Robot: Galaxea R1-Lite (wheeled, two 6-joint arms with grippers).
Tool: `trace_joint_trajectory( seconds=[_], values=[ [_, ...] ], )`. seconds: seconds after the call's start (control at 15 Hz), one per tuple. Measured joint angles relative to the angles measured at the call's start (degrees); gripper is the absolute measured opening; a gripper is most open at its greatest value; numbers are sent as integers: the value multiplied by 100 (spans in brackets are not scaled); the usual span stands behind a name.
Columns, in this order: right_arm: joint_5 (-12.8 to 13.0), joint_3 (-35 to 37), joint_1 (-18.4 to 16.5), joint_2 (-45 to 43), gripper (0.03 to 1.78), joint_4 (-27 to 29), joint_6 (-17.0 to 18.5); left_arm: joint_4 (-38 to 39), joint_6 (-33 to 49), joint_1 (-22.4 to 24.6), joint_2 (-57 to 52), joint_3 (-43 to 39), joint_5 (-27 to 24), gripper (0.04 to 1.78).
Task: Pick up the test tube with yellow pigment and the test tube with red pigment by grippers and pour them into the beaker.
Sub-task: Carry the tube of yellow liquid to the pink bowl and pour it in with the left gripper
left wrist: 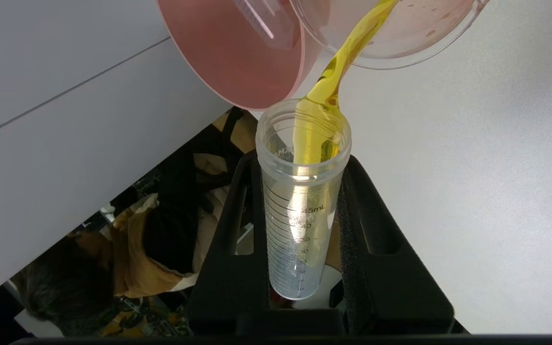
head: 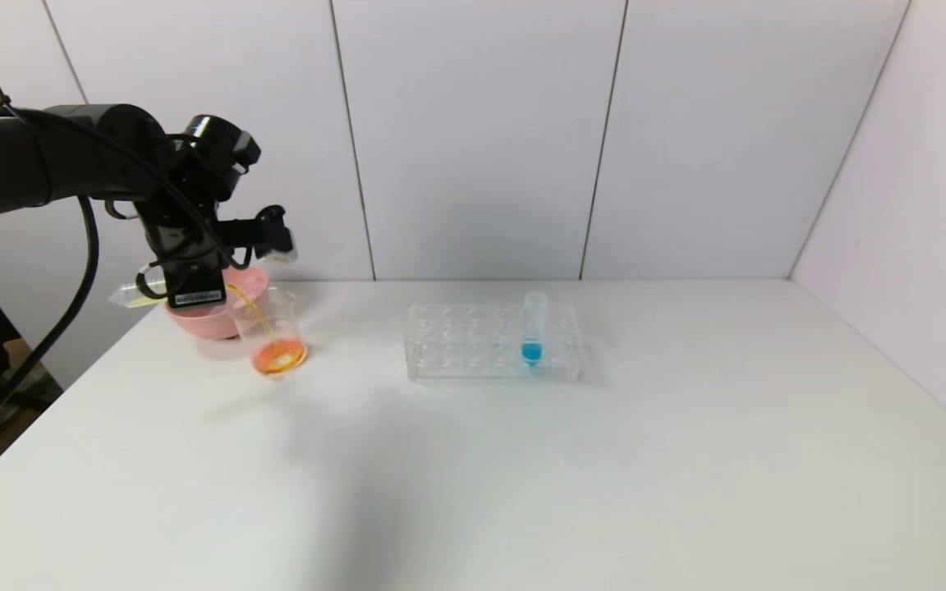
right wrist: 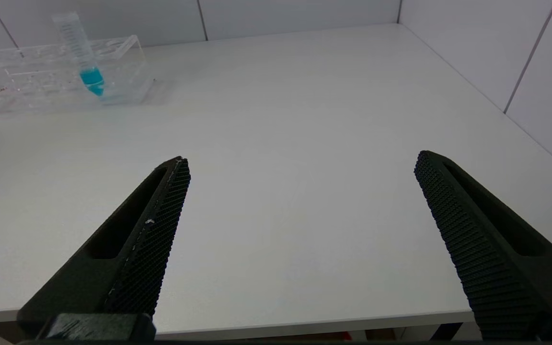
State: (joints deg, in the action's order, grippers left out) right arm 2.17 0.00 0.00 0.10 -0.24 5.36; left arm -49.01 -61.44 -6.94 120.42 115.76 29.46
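My left gripper (head: 194, 286) is shut on the test tube with yellow pigment (head: 132, 294), holding it tipped over on its side above the beaker (head: 274, 330). In the left wrist view the tube (left wrist: 300, 230) sits between the black fingers (left wrist: 376, 230). A yellow stream runs from its mouth into the beaker (left wrist: 415, 50). The beaker holds orange liquid at its bottom. No tube with red liquid shows. A clear tube seems to lie inside the pink bowl (left wrist: 228, 52). My right gripper (right wrist: 300, 163) is open and empty over the table's near edge.
The pink bowl (head: 214, 316) stands just behind the beaker at the table's far left. A clear tube rack (head: 473, 349) stands mid-table with a blue-liquid tube (head: 532, 328) upright in it; both also show in the right wrist view (right wrist: 41, 81).
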Motion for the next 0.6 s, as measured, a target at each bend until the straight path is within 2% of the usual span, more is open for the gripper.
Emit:
trace_joint_trajectory(
  seconds=[0.6],
  values=[
    [2,0,0,0,171,2,0,-61,-252,-321,67,-7,1080,43]
  ],
)
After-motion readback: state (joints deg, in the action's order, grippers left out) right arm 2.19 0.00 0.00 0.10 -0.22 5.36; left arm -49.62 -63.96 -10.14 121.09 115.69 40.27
